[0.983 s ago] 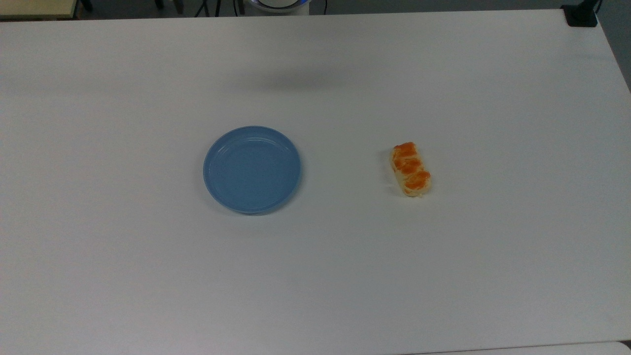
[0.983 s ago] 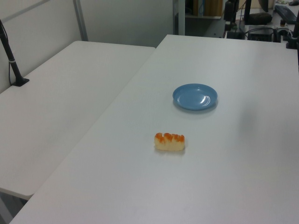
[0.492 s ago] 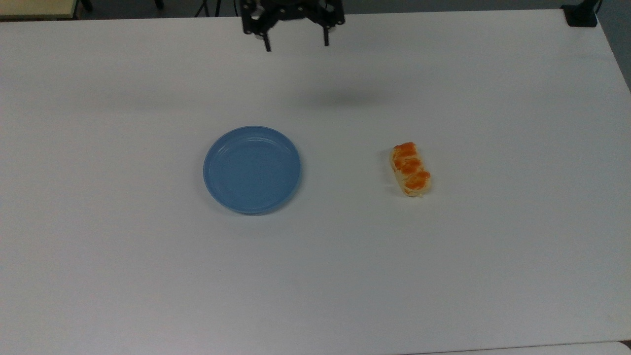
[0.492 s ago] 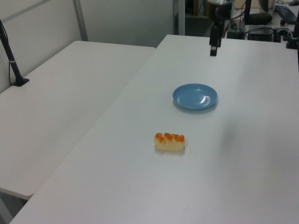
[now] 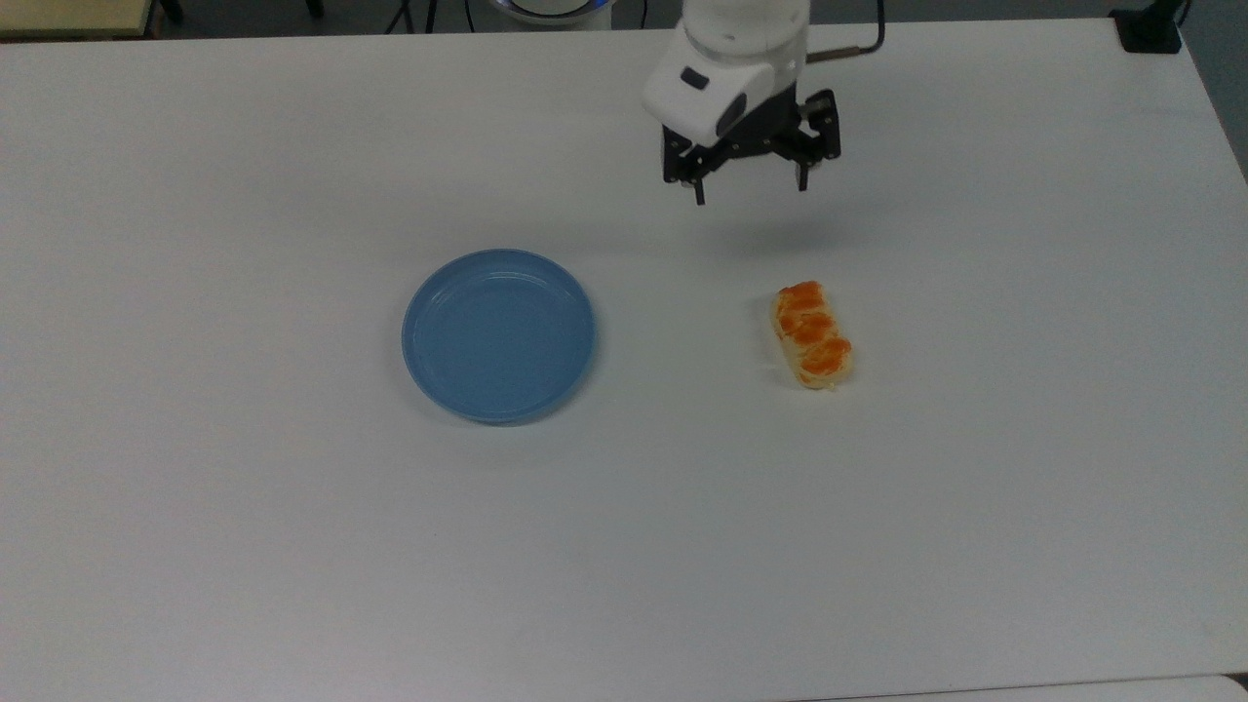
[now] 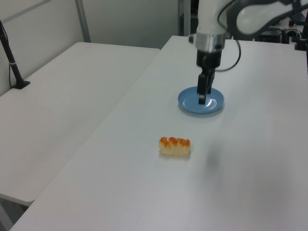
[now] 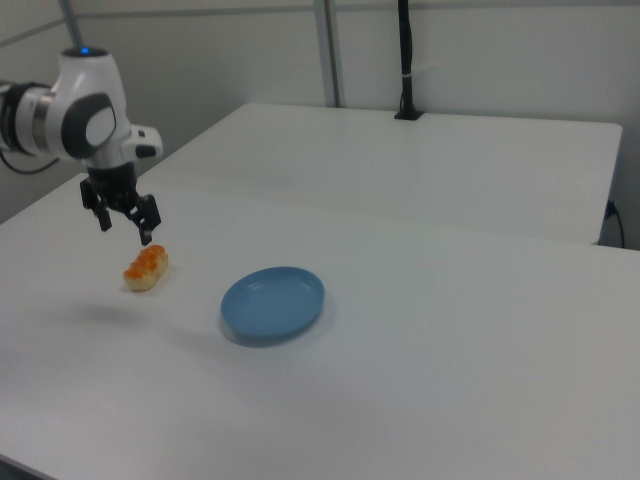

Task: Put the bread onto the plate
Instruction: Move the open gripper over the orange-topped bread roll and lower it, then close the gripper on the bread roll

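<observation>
Hanging above the tabletop (image 5: 195, 546) with its two black fingers spread apart and nothing between them, the gripper (image 5: 749, 185) points straight down from a white wrist. In the top view it sits toward the tabletop's far edge, above bare surface, and its soft shadow falls on the table just short of the bread (image 5: 811, 335). In the right view the gripper (image 7: 123, 224) shows just above the bread (image 7: 146, 267), apart from it; in the left view the gripper (image 6: 203, 91) overlaps the plate (image 6: 188, 103) only by line of sight.

One bread lies flat on the tabletop, a pale-tan loaf with three orange bumps on top, its long axis running roughly from the far edge toward the near edge in the top view. It is well apart from the plate (image 5: 497, 335), which lies near the middle of the tabletop on the top view's left of the bread. One plate is there, round, light blue, and bare inside.

Nothing stands between gripper, bread and plate. A second white table (image 6: 62, 110) adjoins the tabletop on the left view's left, carrying a black post (image 6: 12, 60).
</observation>
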{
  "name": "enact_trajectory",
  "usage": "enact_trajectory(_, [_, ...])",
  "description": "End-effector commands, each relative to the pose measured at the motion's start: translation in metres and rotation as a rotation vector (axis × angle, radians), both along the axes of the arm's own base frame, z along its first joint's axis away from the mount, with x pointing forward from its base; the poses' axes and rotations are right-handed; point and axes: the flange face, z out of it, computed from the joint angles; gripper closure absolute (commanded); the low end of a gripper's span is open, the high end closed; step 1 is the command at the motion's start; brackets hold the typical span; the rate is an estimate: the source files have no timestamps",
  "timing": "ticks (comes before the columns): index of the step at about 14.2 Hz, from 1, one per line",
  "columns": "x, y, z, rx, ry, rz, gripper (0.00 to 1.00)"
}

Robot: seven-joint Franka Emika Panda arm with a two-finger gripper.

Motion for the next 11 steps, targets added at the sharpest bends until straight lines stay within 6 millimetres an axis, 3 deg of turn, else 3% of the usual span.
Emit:
enact_trajectory(1, [0.014, 0.039, -0.046, -0.029, -0.029, -0.056, 0.00])
enact_trajectory(5, [0.017, 0.067, -0.077, -0.076, -0.067, -0.066, 0.00])
enact_trajectory(11, [0.025, 0.085, -0.113, -0.103, -0.134, -0.096, 0.00])
